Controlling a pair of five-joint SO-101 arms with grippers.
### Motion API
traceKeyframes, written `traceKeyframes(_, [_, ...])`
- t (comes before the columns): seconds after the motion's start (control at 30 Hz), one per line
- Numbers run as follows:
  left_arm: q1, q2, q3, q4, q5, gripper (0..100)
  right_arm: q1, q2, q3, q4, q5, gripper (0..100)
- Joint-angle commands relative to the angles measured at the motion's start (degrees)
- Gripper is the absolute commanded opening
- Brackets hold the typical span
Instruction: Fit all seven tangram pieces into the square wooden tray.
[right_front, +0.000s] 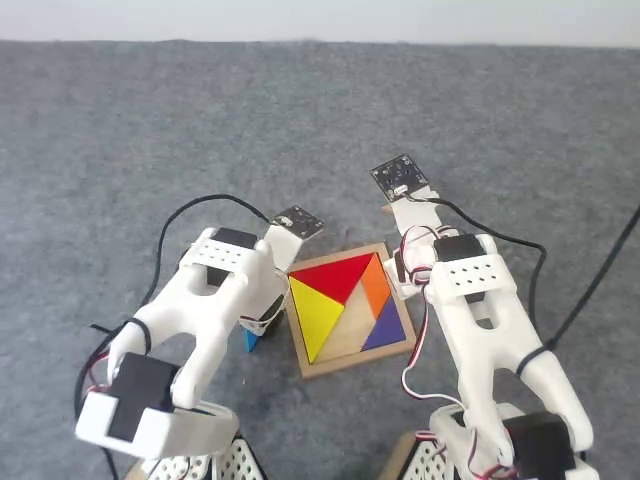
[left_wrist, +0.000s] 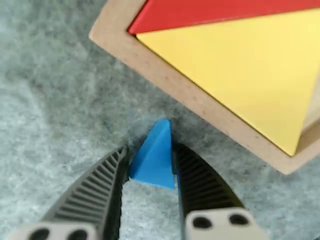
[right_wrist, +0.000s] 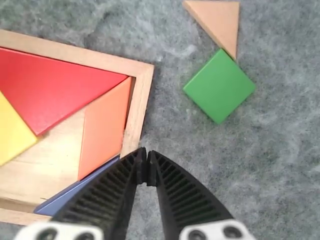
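The left gripper (left_wrist: 150, 152) is clamped on the small blue triangle (left_wrist: 154, 162), 1 ribbed finger against an edge on each side, so the piece's flat face is turned up with a corner pointing away from the wrist, a hold that suits carrying it over a rim. Just beyond that corner runs the square wooden tray (left_wrist: 165, 80), its nearest pieces being the big yellow triangle (left_wrist: 240, 70) and, past that, the red triangle (left_wrist: 210, 12). The right gripper (right_wrist: 146, 160) is closed on nothing, its tips meeting over the grey mat just outside the tray's rim, beside the orange parallelogram (right_wrist: 102, 130) and the purple triangle (right_wrist: 65, 200). Farther out from those tips lie the green square (right_wrist: 219, 86) and the tan triangle (right_wrist: 215, 22), corners nearly touching. By my count 4 pieces sit inside and 3 remain outside.
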Motion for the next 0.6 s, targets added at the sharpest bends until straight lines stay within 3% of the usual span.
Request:
traceKeyframes(0.0, [2.2, 1.1, 1.5, -0.8, 1.0, 1, 2.2, -0.8, -1.0, 0.6, 0.6, 0.7])
traceKeyframes(0.57, [2.2, 1.1, 1.7, -0.8, 1.0, 1, 2.1, -0.8, -1.7, 2.0, 0.6, 0.7])
